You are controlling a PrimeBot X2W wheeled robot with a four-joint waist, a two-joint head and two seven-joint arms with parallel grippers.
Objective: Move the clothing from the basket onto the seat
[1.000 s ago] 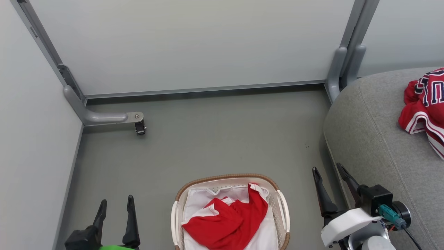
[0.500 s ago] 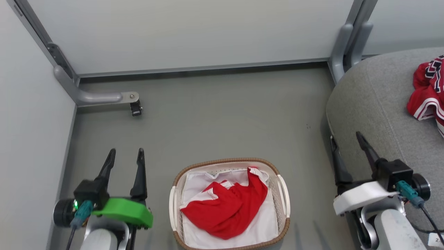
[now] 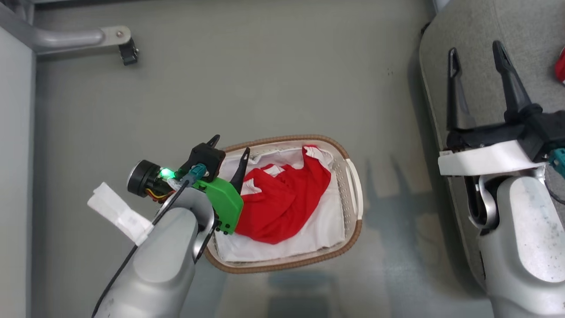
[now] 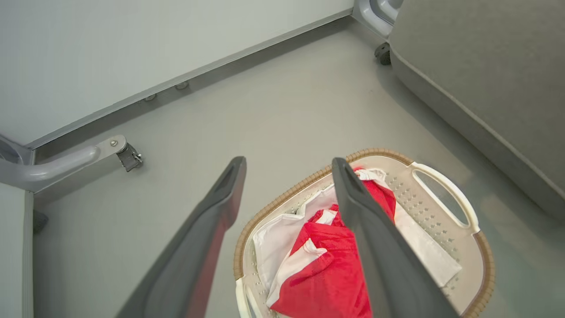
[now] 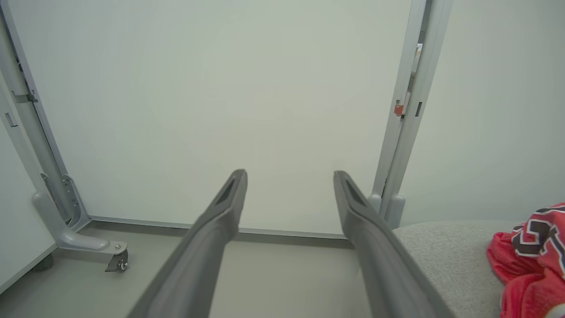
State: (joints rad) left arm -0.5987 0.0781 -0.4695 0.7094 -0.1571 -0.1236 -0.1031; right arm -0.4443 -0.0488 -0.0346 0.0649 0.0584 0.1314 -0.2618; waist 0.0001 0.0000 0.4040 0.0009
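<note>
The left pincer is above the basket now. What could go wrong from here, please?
1. The open left pincer straddles the basket's brown rim: going straight down, one finger may hit the rim or tip the basket.
2. The red jersey lies on a white sheet, so a deep grasp may lift both.

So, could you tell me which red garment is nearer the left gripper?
The red garment in the basket: the open left gripper hovers at its edge, whereas the other garment lies on the grey seat.

Open floor (image 3: 273, 84) surrounds the basket (image 3: 354, 194); seat (image 3: 539, 48) flanks right.
</note>
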